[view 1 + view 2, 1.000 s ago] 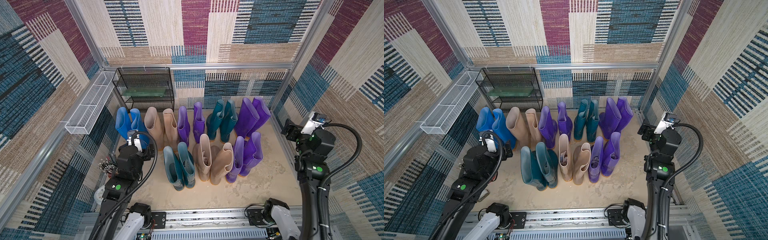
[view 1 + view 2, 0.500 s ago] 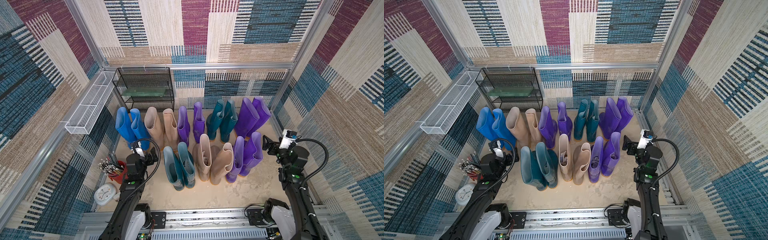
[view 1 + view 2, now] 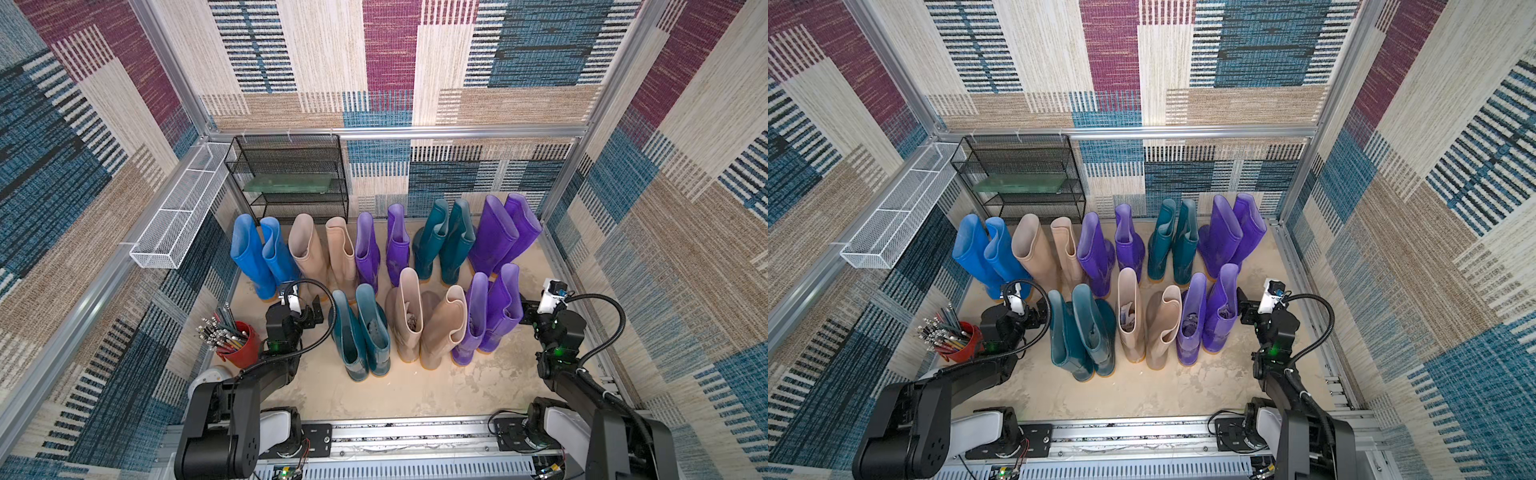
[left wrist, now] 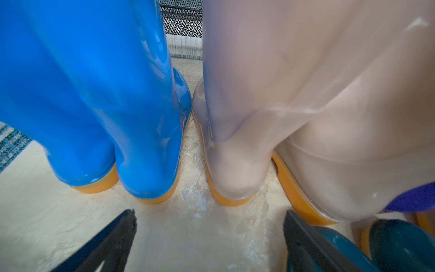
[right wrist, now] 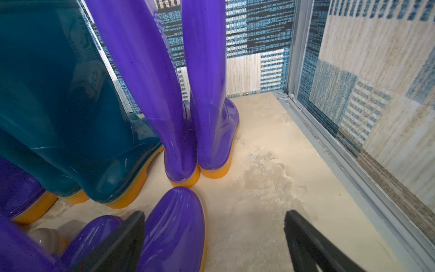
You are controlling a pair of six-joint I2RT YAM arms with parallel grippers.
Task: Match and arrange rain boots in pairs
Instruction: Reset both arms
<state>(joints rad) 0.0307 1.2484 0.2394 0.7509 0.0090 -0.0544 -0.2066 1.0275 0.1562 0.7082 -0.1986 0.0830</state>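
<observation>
The rain boots stand in two rows in both top views. The back row holds a blue pair (image 3: 257, 253), a beige pair (image 3: 320, 249), a short purple pair (image 3: 382, 245), a teal pair (image 3: 444, 241) and a tall purple pair (image 3: 503, 232). In front stand a teal pair (image 3: 361, 332), a beige pair (image 3: 428, 324) and a purple pair (image 3: 490, 316). My left gripper (image 4: 209, 223) hangs open low over the floor, behind the heels of a blue boot (image 4: 146, 131) and a beige boot (image 4: 235, 141). My right gripper (image 5: 215, 226) is open, with a front purple boot's toe (image 5: 174, 226) just inside one finger.
A black wire rack (image 3: 291, 178) stands at the back left. A white wire basket (image 3: 178, 220) hangs on the left wall. A red cup of pens (image 3: 239, 345) sits by my left arm. A metal frame rail (image 5: 353, 164) runs close along the right wall.
Both arms have come down from higher up to a little way above the floor. The left one now sits by the front teal pair, the right one by the front purple pair.
</observation>
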